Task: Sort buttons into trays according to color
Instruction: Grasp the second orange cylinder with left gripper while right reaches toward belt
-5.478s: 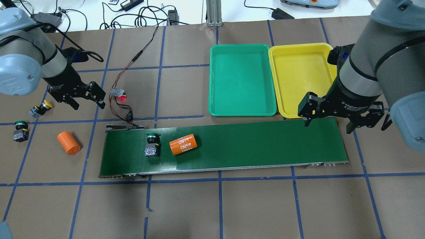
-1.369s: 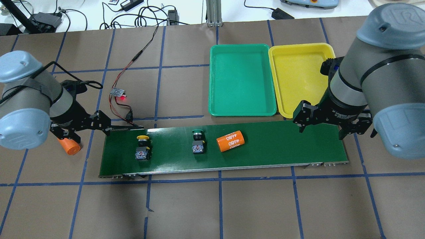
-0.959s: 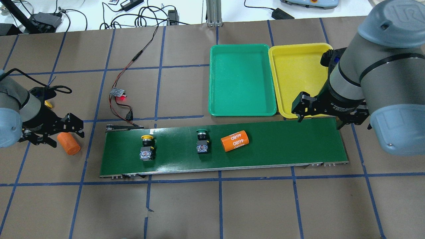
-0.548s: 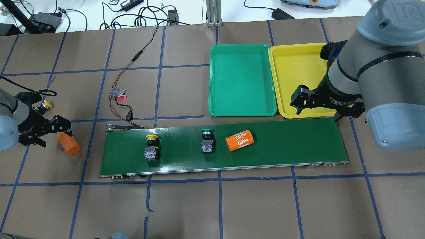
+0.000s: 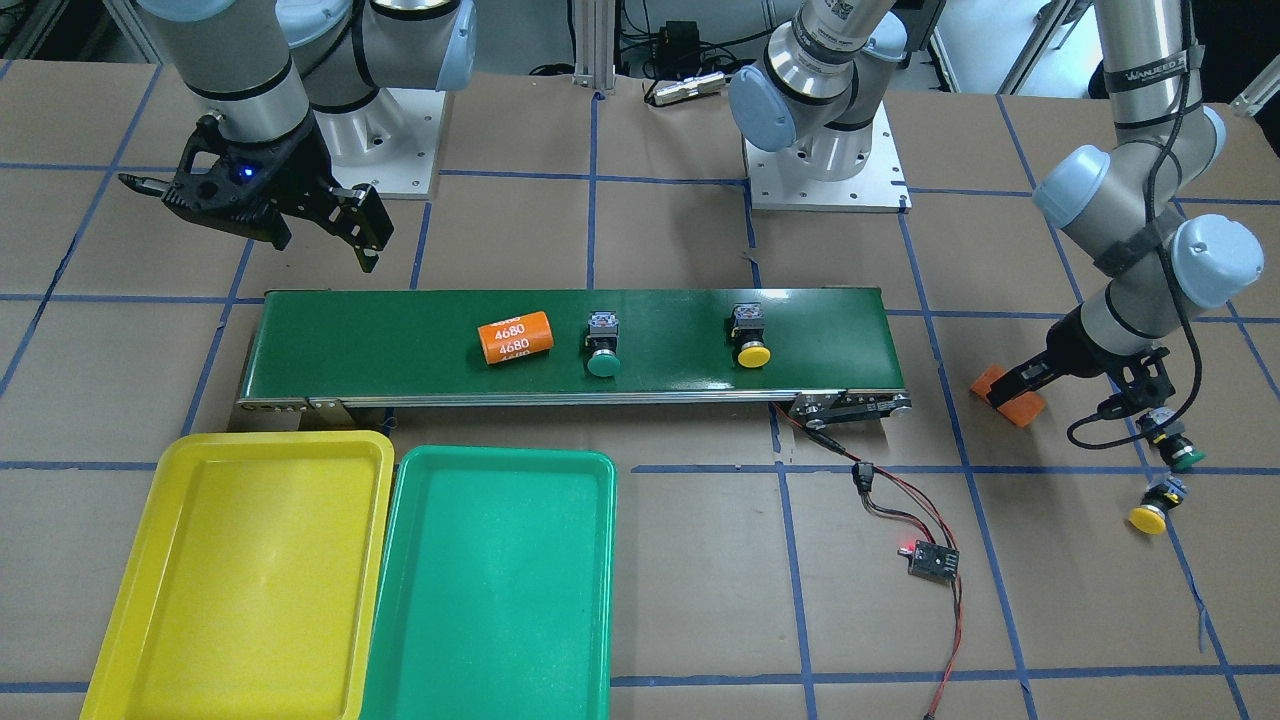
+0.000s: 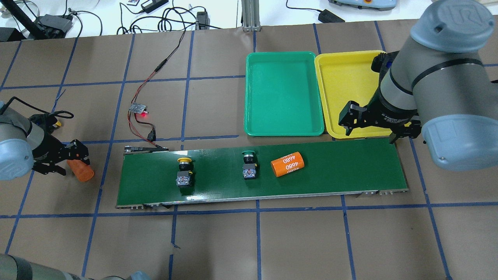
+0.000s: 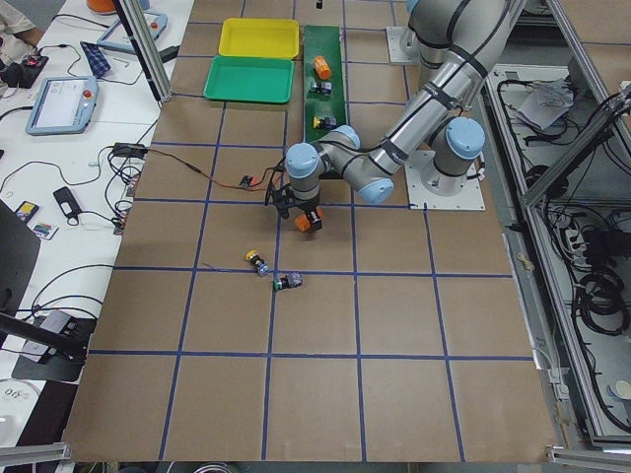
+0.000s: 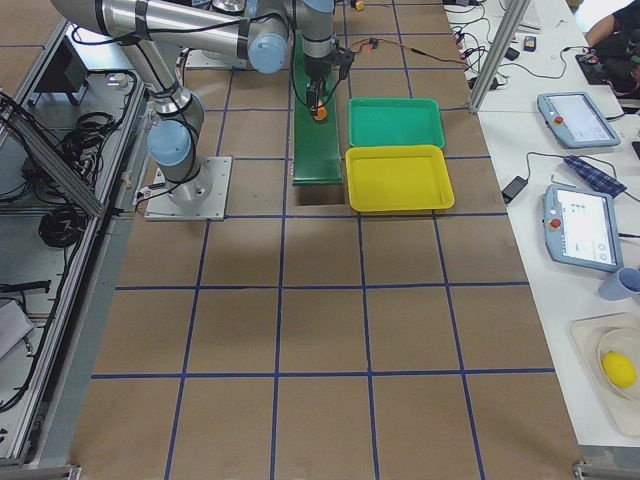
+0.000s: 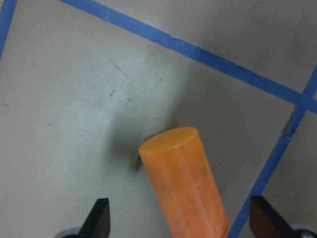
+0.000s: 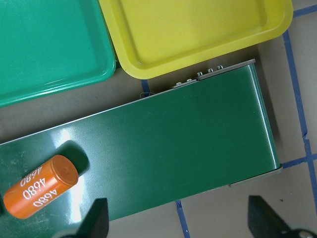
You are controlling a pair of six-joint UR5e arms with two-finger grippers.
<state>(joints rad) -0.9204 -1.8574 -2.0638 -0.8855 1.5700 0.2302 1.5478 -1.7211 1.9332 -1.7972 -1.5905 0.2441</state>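
Buttons (image 6: 249, 166) share belt (image 6: 342, 167) with 4680 cylinder (image 6: 288, 164); left tool (image 9: 181, 220), right tool (image 10: 181, 218) both released.

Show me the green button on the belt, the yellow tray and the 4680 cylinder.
green button on the belt (image 6: 248, 153), overhead exterior, its cap
yellow tray (image 6: 346, 91), overhead exterior, its bare floor
4680 cylinder (image 6: 288, 164), overhead exterior, its printed side

Yellow button (image 6: 184, 161), green button (image 6: 248, 155), 4680 cylinder (image 6: 288, 164) carried farther along conveyor belt (image 6: 342, 167); left gripper (image 9: 181, 220) now straddles orange cylinder (image 9: 181, 173).
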